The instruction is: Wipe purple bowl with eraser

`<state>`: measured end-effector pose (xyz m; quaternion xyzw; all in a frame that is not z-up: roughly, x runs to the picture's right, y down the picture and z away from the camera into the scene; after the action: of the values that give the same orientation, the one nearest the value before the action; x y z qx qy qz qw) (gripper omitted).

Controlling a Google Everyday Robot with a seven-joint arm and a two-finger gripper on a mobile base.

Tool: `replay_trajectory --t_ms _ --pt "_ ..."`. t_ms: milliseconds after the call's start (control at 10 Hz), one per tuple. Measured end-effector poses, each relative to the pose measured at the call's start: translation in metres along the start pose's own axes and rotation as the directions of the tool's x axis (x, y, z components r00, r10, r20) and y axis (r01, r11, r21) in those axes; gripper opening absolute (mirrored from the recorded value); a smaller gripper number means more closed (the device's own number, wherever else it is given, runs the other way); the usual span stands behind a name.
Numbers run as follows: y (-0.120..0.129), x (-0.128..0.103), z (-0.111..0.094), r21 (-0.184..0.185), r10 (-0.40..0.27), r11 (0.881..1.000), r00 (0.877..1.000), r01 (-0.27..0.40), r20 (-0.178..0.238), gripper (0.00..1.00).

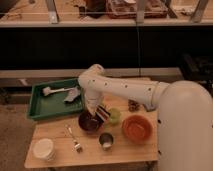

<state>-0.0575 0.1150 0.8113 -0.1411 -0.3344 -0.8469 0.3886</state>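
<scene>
The purple bowl [89,123] sits on the wooden table [60,132], left of the small green cup [114,116]. My gripper [96,112] hangs down from the white arm, just above the bowl's right rim. It is shut on the eraser [102,113], a dark and white striped block that sits tilted at the bowl's right edge, between the bowl and the green cup. The bowl's glossy inside shows to the left of the gripper.
An orange bowl [136,127] sits at the right, a metal cup [105,140] in front and a fork [74,139] to the left. White bowls [43,148] are stacked at the front left. A green tray [37,105] holding a brush [54,90] lies behind left. A small dark object [133,105] lies behind right.
</scene>
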Motion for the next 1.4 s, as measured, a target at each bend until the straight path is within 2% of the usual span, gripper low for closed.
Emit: replay_trajectory --t_ms 200,400,600,800,1000,1200,1400 --pt "-0.012 0.017 -0.004 0.013 -0.029 0.999 0.999 0.03 -0.026 0.05" --pt "-0.043 0.036 -0.008 0.03 -0.101 0.994 0.994 0.102 -0.046 0.05" --pt "-0.077 0.038 -0.009 0.044 -0.182 0.982 0.982 0.185 -0.048 0.05" --pt "-0.105 0.028 -0.001 0.059 -0.25 0.966 0.968 0.251 -0.017 0.05" --pt "-0.116 0.013 0.006 0.079 -0.278 0.958 0.961 0.276 0.011 0.05" --pt "-0.115 -0.007 0.007 0.085 -0.267 0.961 0.963 0.264 0.031 0.05" --pt "-0.101 -0.028 0.004 0.075 -0.234 0.97 0.971 0.23 0.049 0.05"
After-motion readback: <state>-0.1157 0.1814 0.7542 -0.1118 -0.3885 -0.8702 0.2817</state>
